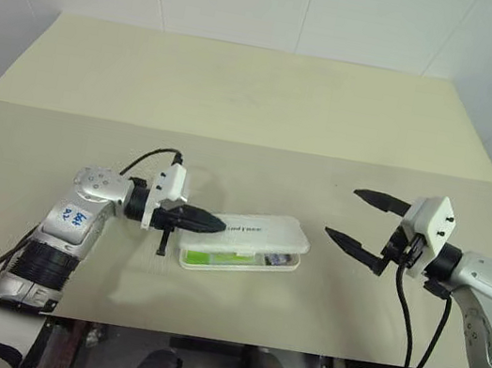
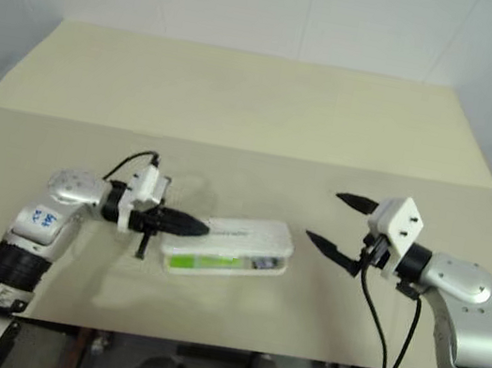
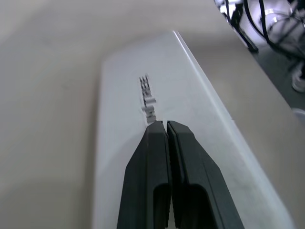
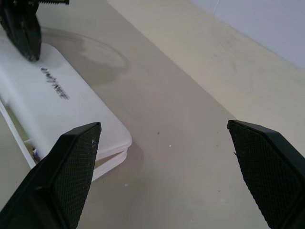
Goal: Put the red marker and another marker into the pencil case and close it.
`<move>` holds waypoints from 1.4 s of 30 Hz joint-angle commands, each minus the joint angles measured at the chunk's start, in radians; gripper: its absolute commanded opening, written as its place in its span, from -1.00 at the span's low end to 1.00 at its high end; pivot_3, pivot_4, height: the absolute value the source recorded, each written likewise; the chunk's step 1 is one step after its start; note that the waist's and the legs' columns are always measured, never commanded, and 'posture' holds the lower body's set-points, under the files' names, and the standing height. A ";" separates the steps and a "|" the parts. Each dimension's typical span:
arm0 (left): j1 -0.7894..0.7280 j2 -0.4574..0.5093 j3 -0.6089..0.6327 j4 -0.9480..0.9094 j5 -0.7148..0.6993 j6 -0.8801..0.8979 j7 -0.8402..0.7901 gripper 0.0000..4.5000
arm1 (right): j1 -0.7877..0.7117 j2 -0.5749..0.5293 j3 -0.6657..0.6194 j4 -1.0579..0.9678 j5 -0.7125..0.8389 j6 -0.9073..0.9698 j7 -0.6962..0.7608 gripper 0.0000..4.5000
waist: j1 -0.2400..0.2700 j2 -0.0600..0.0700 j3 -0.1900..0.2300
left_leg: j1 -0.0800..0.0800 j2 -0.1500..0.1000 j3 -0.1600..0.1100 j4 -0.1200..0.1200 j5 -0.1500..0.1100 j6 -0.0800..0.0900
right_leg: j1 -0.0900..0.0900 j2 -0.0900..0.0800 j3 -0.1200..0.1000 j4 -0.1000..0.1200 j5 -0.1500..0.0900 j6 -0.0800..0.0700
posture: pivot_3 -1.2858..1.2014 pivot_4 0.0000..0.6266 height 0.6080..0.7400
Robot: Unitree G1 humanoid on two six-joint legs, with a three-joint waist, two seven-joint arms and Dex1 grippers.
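Your left gripper (image 1: 215,224) is closest in: its two black fingers are pressed together with nothing between them, their tips over the lid of the pencil case (image 1: 262,230) at its left end, by the dark lettering. You have one case on the table (image 1: 240,107), lid lowered but not fully shut, and through the front gap you can see one light-green marker (image 1: 217,258) lying inside. I cannot make out the red marker. The left forearm reaches in slantwise from the front left corner. Well to the right of the case, your right gripper (image 1: 355,217) hangs above the table with its fingers spread wide and empty, pointing left.
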 commanded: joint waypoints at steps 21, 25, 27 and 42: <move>0.003 -0.128 0.043 -0.094 -0.049 0.213 0.200 -0.98 | 0.046 0.015 -0.023 -0.049 0.028 -0.034 -0.037 1.00 | 0.001 0.001 -0.001 | 0.003 -0.001 -0.001 0.001 0.001 0.002 | 0.006 0.000 0.001 0.000 0.001 0.002 | 0.03 -0.52 1.00; 0.021 -0.133 0.223 -0.080 -0.131 0.154 0.260 -0.98 | 0.014 0.021 -0.011 -0.004 0.026 -0.050 -0.018 1.00 | -0.002 0.000 -0.001 | 0.003 -0.001 -0.002 0.001 0.001 0.002 | 0.004 0.000 0.001 0.000 0.001 0.002 | 0.03 -0.52 1.00; 0.040 -0.104 0.294 -0.089 -0.175 0.154 0.247 -0.98 | 0.000 0.024 -0.007 0.011 0.024 -0.054 -0.015 1.00 | -0.002 0.000 -0.001 | 0.003 0.000 -0.002 0.001 0.001 0.002 | 0.004 0.000 0.000 0.001 0.001 0.001 | 0.03 -0.52 1.00; 0.139 0.040 0.412 -0.093 -0.235 0.069 0.135 0.96 | 0.066 -0.064 -0.158 -0.006 0.088 -0.061 0.045 1.00 | 0.003 0.000 -0.001 | 0.001 -0.001 -0.002 -0.001 0.001 0.002 | 0.004 -0.003 -0.002 -0.003 0.000 0.001 | 0.03 -0.52 1.00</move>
